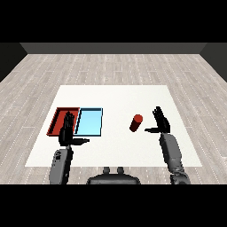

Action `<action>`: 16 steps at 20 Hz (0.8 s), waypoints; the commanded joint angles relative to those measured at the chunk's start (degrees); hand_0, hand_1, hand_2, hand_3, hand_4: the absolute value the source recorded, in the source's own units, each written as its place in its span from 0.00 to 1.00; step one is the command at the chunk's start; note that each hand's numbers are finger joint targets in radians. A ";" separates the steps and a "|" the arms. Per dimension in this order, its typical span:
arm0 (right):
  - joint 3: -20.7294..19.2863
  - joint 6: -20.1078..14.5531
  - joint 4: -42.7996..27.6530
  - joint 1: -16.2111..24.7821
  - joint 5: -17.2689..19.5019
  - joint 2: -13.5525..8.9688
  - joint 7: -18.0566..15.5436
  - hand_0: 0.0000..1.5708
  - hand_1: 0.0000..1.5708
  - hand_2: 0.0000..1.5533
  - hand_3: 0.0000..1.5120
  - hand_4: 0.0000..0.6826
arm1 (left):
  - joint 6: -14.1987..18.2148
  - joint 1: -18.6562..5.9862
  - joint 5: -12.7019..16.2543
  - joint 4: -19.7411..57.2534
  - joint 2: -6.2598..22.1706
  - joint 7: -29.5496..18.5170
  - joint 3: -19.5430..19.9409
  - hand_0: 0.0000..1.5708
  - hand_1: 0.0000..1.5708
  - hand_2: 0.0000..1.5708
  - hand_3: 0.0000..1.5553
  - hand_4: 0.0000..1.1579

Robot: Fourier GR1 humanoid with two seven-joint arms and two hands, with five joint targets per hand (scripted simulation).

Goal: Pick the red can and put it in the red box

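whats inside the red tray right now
Nothing shows inside the red tray; the red can stands on the table beside the right hand. The left hand covers the tray's near right corner, so that part is hidden.

Seen from head height, looking down and forward across the white table [115, 95], whole tabletop and floor beyond in frame.

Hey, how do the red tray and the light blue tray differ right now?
The red tray is red and lies at the far left; the light blue tray is pale blue and lies nearer the red can. The left hand overlaps the red tray in this view, while the blue one shows unobstructed. Both are shallow rectangular trays, side by side.
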 commanded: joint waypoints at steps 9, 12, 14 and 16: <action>1.73 -1.35 9.71 -4.11 1.01 4.78 -4.92 0.00 0.00 0.00 0.00 0.00 | -0.28 -4.43 0.99 3.69 0.80 0.72 1.63 0.00 0.00 0.00 0.00 0.00; 0.58 0.31 14.94 -8.92 -0.20 3.81 -3.78 0.00 0.00 0.00 0.00 0.00 | -0.38 2.57 1.71 -5.86 0.36 2.94 0.28 0.00 0.00 0.00 0.00 0.00; 2.45 -1.18 10.52 -4.09 0.56 5.52 -3.75 0.00 0.00 0.00 0.00 0.00 | -0.61 0.81 1.28 -0.66 -0.02 -0.91 0.85 0.00 0.00 0.00 0.00 0.00; 1.23 -0.17 19.86 -9.09 1.72 4.15 -8.12 0.00 0.00 0.00 0.00 0.00 | 1.46 2.99 -0.51 -5.00 -1.95 1.53 -2.00 0.00 0.00 0.00 0.00 0.00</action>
